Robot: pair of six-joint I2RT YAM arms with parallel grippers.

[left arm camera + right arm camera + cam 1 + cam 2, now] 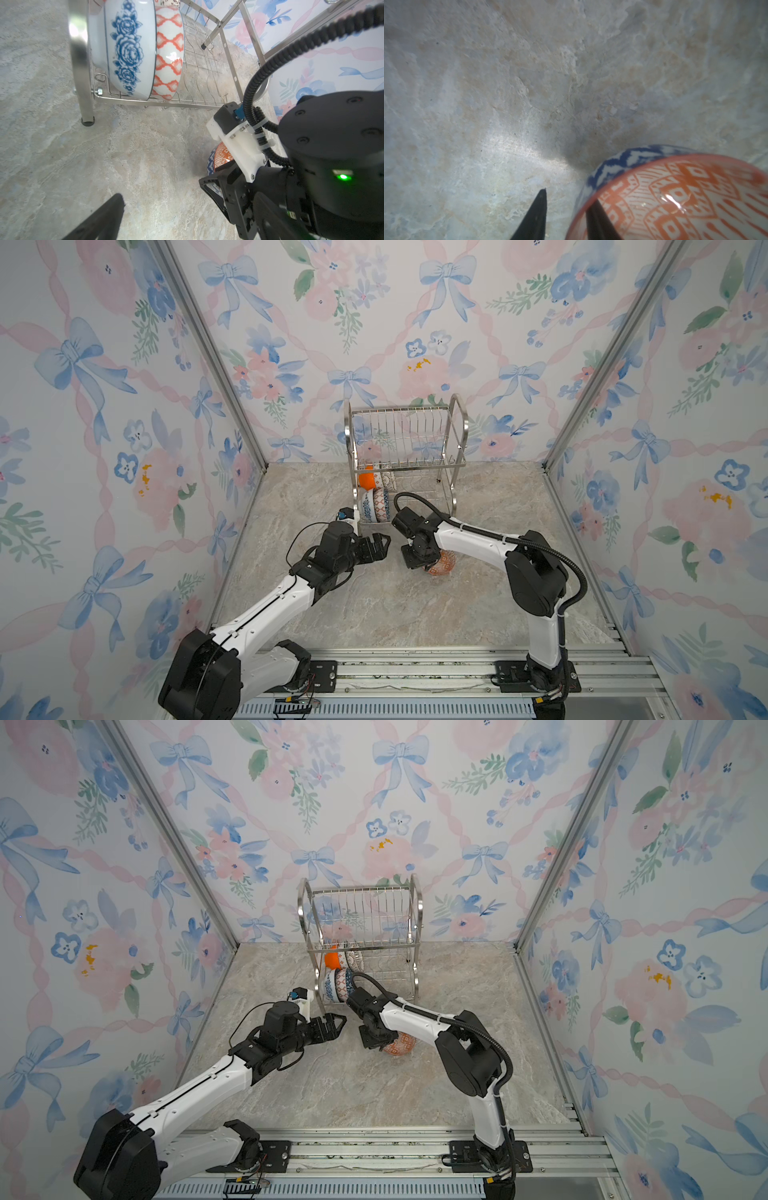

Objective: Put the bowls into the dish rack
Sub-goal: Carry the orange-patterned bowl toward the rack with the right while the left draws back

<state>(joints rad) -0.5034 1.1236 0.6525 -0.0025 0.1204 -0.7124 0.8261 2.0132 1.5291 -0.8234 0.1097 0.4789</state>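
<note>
One bowl [442,565] [400,1045] stands on the marble table, orange-patterned inside and blue-white zigzag outside [675,197] [220,158]. My right gripper [428,562] [384,1042] [566,196] points down over its left rim. One finger is inside the bowl and one outside, with a gap still showing beside the outer finger [539,203]. The dish rack [409,435] [361,915] [83,62] stands at the back. It holds several bowls on edge at its left end, among them a blue floral bowl [126,47] and an orange lattice bowl [169,52]. My left gripper [380,543] [334,1025] hovers open and empty, left of the right gripper.
The rack's right-hand slots [428,439] hold nothing. A plain orange bowl [365,480] sits on the lower tier. The right arm's black cable [259,83] loops in front of the rack's lower tier. Floral walls enclose the table on three sides.
</note>
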